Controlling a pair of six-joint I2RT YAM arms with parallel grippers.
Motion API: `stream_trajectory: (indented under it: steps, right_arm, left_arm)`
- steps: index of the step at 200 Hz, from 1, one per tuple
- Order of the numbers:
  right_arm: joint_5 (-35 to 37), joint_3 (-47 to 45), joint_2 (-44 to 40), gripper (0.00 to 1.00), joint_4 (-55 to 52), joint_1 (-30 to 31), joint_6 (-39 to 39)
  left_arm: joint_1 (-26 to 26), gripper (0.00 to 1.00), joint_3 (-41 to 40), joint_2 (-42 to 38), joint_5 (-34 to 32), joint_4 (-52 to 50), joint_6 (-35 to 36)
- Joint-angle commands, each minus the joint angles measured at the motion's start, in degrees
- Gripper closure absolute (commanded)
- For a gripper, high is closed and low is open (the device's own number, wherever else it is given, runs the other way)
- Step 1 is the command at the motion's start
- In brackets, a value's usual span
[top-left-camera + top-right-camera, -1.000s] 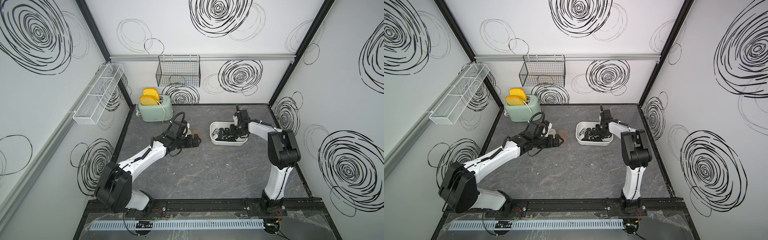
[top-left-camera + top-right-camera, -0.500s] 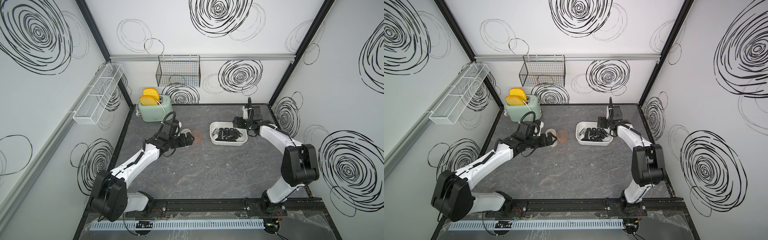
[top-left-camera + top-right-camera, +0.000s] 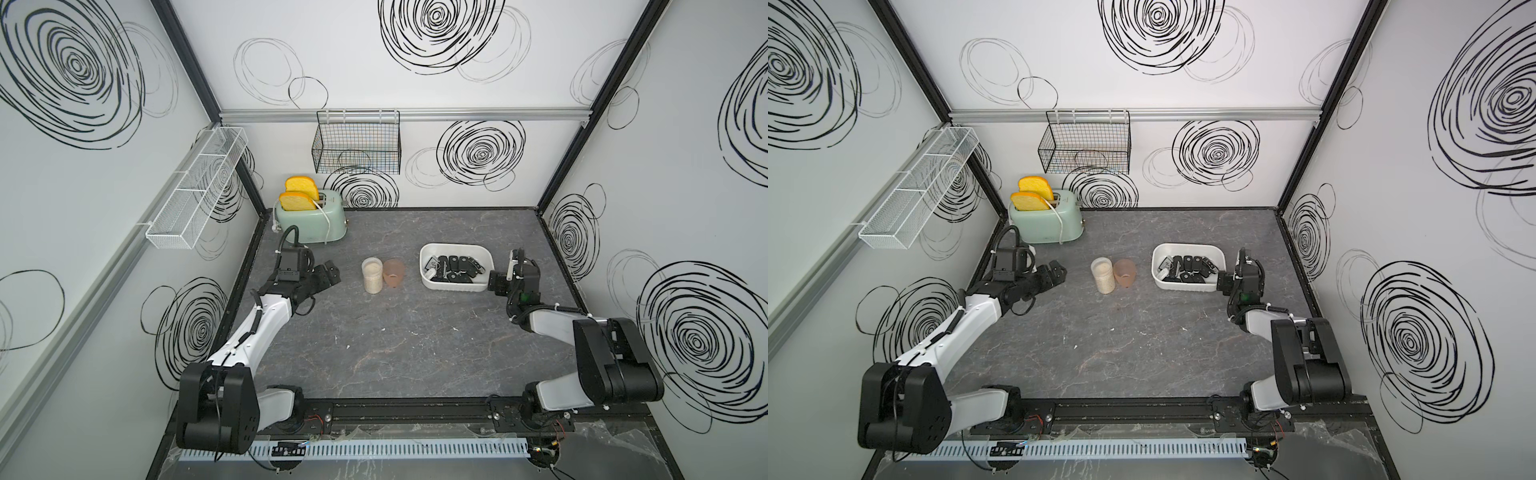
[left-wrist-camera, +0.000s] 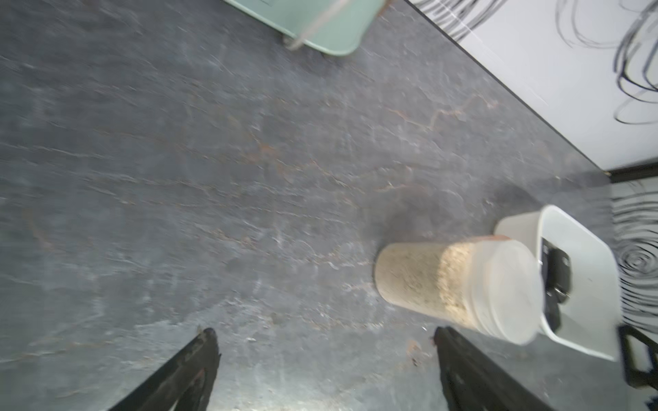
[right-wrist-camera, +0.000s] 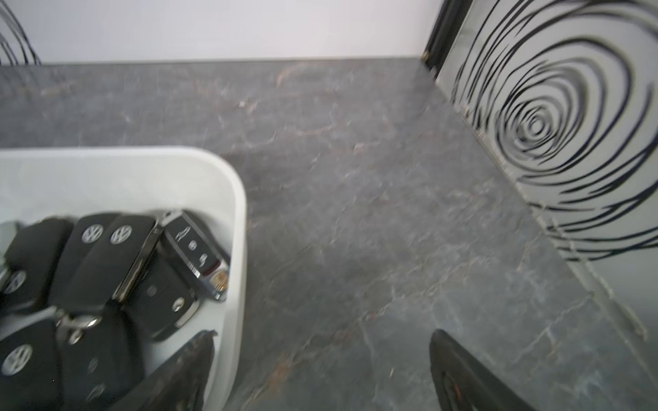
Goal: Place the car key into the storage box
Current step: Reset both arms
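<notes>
Storage box [image 3: 453, 286]: car keys [image 3: 455, 266] inside, we judge delivered | right gripper [image 5: 322, 336] at its four o'clock, left gripper [image 4: 324, 331]: fingers spread, empty.

The white plastic rectangular storage box with rounded corners [image 3: 454, 247] stands upright on the grey stone-patterned counter [image 3: 395, 345], right of the middle and toward the back. Inside it lie several black car key fobs [image 5: 106, 256] with silver emblems, flat and overlapping, one showing its buttons.
</notes>
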Motion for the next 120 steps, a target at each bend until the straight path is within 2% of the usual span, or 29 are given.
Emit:
stream_trajectory:
  steps: [1,10,16,30,59,73,89,101,120]
  right_arm:
    - [1.87,-3.2,0.63,0.04,14.2,-2.92,0.92]
    - [-2.19,-6.08,0.5,0.04,20.03,-3.82,0.78]
    - [-2.21,-7.77,0.74,0.0,23.41,-3.55,0.17]
    - [-3.39,-10.71,0.44,0.01,29.11,-2.36,-1.93]
    - [-10.05,-13.11,1.48,0.01,33.46,-3.5,-2.93]
    - [-10.43,-16.66,4.11,0.01,44.04,-4.27,-1.95]
    - [-10.31,-14.92,2.02,0.01,37.13,-4.37,-2.01]
    - [-10.04,-15.75,3.19,0.01,40.9,-4.2,-2.1]
    - [-9.87,-15.34,2.47,0.01,38.77,-4.01,-2.27]
  left_arm:
    - [1.49,0.02,-1.3,0.37,-11.33,7.03,7.76]
    - [1.43,0.02,-4.2,-0.7,-14.79,12.35,10.77]
    - [1.39,0.02,-6.69,-1.74,-16.93,16.47,12.36]
    - [0.6,0.02,-13.58,-4.45,-20.67,27.39,15.76]
    - [-1.51,0.02,-27.74,-7.39,-22.72,53.88,23.95]
    - [-1.51,0.02,-30.09,-5.12,-22.98,60.35,25.25]
    - [-1.6,0.02,-32.21,-1.63,-22.48,67.65,26.22]
    - [-1.52,0.02,-31.64,-0.14,-21.41,69.63,26.53]
    - [-1.42,0.02,-31.56,2.83,-18.14,75.61,25.96]
